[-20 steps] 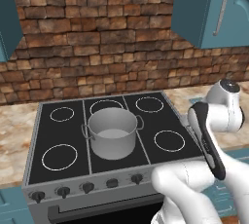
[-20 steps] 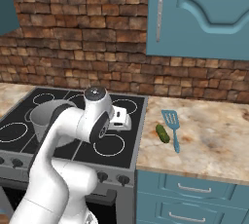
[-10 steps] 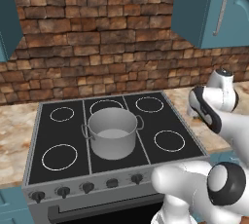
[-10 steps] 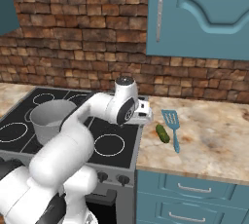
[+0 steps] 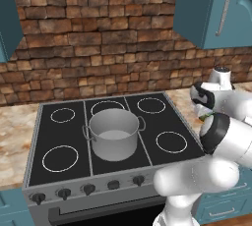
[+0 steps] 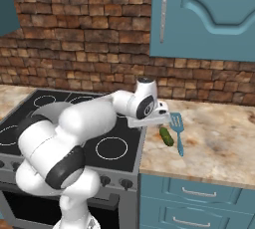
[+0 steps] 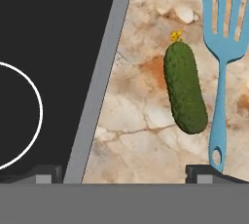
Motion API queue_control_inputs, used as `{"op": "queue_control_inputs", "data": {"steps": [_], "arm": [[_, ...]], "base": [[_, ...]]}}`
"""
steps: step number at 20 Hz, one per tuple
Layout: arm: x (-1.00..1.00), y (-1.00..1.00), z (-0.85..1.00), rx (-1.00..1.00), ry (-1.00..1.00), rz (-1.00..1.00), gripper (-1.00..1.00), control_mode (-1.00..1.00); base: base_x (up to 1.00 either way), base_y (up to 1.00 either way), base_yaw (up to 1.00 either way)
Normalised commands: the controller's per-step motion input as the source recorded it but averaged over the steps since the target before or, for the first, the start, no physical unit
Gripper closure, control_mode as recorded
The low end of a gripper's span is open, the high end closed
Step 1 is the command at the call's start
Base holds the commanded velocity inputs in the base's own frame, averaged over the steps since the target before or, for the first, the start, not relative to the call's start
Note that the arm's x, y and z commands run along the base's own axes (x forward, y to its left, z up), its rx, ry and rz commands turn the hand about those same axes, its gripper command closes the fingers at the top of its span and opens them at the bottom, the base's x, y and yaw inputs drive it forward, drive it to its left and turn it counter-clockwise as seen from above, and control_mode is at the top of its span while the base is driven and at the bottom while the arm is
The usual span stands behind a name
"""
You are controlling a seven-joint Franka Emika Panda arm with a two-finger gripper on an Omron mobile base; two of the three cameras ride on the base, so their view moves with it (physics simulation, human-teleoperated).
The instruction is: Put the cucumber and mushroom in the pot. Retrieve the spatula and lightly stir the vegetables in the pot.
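Swinging away from the stove since the earlier frames, the arm is now holding its gripper [image 7: 124, 172], jaws fully spread and empty, above the counter [image 6: 219, 143] where the cucumber [image 7: 185, 87] is lying just beside the spatula [image 7: 224, 47], evidently lining up a pickup for the pot [image 5: 113, 134].

cucumber [image 7: 185, 87] lies between stove [image 7: 58, 47] and spatula [image 7: 224, 38].
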Motion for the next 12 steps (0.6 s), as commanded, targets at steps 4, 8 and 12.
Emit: {"op": "queue_control_inputs", "data": {"steps": [4, 8, 12], "arm": [[0.38, -0.43, -0.49, 0.0, 0.03, 0.09, -1.0, -1.0], [0.48, -0.33, -0.4, 0.0, 0.0, 0.01, -1.0, -1.0], [0.54, -0.26, -0.45, 0.0, 0.03, 0.01, -1.0, -1.0]], "base": [[0.0, 0.0, 0.0], [0.0, 0.0, 0.0], [0.0, 0.0, 0.0]]}}
